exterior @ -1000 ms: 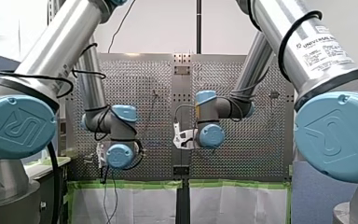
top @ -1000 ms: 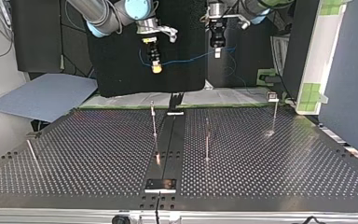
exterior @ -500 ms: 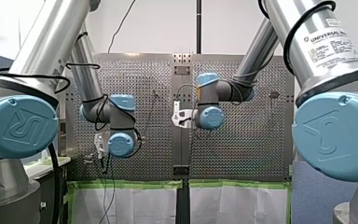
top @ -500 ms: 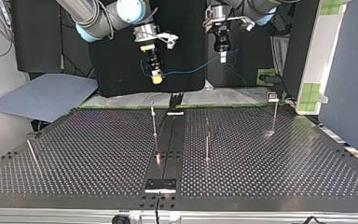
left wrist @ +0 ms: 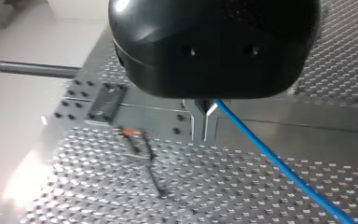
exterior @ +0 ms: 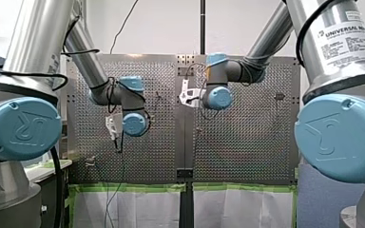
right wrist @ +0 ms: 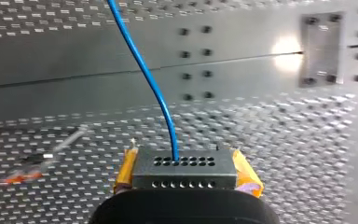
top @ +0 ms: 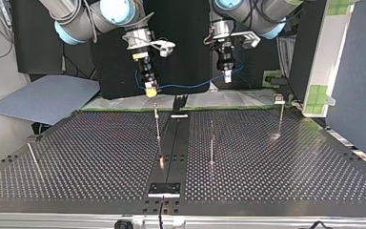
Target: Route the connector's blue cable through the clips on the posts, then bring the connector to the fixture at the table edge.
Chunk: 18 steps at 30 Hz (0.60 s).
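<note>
Two arms are raised over the far side of the perforated table [top: 267, 157], as the top view shows them, and one cable is strung between them.

- Right gripper [right wrist: 185, 173]: its yellow pads [right wrist: 248, 175] are closed on the connector [right wrist: 185, 163], one pad at each side of it. In the top view it hangs left of centre, close above the top of the left post [top: 157, 121]. Whether it is over the post or behind it cannot be told.
- Connector: a dark grey block with rows of small holes in its face, held clear of the table.
- Blue cable [right wrist: 142, 70]: it leaves one of the connector's holes and curves away ahead of the right gripper. In the top view it sags in a shallow arc between the two grippers, above and behind the posts and touching none.
- Left gripper [left wrist: 204, 116]: a black body with narrow metal fingers pinched together on the cable. The cable comes into view beside their base, at the edge of the black body, and slants away over the table.
- Other posts: a middle post [top: 211, 143] and a right post [top: 281, 117], both thin and upright, the right one with a small clip on top.
- Centre of the table: a dark strip [top: 171, 143], with a bolted plate [top: 164, 189] at its near end.
</note>
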{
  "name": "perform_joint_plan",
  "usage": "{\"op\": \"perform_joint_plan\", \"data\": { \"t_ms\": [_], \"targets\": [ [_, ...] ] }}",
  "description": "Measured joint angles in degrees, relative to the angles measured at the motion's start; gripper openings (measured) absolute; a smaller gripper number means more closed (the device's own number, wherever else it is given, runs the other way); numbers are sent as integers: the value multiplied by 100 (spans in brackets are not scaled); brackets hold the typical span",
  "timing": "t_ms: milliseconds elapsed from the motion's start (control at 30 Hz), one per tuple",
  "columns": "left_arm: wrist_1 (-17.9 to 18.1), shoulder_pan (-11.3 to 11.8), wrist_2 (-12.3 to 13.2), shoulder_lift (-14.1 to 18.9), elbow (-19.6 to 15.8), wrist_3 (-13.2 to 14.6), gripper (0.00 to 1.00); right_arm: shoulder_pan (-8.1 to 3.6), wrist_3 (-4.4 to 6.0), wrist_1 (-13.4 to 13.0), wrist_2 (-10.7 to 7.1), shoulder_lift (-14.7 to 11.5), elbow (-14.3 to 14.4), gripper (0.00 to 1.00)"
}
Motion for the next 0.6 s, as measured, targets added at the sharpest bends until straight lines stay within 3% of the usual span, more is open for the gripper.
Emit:
{"op": "perform_joint_plan", "data": {
  "t_ms": [333,600],
  "targets": [
    [-480,228,132,479,339,-91,0,-187,-11,123,-30,-104,-67,0],
    [-845,387,466,843,589,-128,0,-340,-35,77,-62,107,-85,0]
  ]
}}
